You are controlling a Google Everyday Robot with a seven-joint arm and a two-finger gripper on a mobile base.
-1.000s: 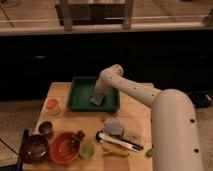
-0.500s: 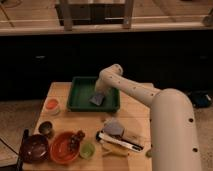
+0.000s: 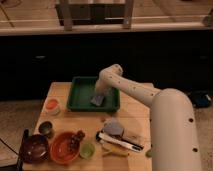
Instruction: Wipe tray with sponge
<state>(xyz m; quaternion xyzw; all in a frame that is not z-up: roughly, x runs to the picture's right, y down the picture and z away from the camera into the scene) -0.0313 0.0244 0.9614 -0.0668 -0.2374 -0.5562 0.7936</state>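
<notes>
So the green tray [image 3: 80,95] sits toward the far edge of the wooden table [image 3: 75,120], roughly mid-width. The grey-blue sponge [image 3: 97,101] is inside it, toward the tray's right side, closer to the near rim than the far one. The white arm [image 3: 135,90] reaches in from the right and bends down into the tray, with the gripper [image 3: 99,94] right on top of the sponge. Honestly can't tell if it's clamped on it or just pressing.

Near the table's near-left corner there's a dark brown bowl [image 3: 34,148], an orange bowl [image 3: 62,147] beside it and a little green cup [image 3: 87,149]. A white cup with an orange top [image 3: 52,106] stands by the left edge. A grey-blue lump [image 3: 114,128] lies among utensils near the near edge.
</notes>
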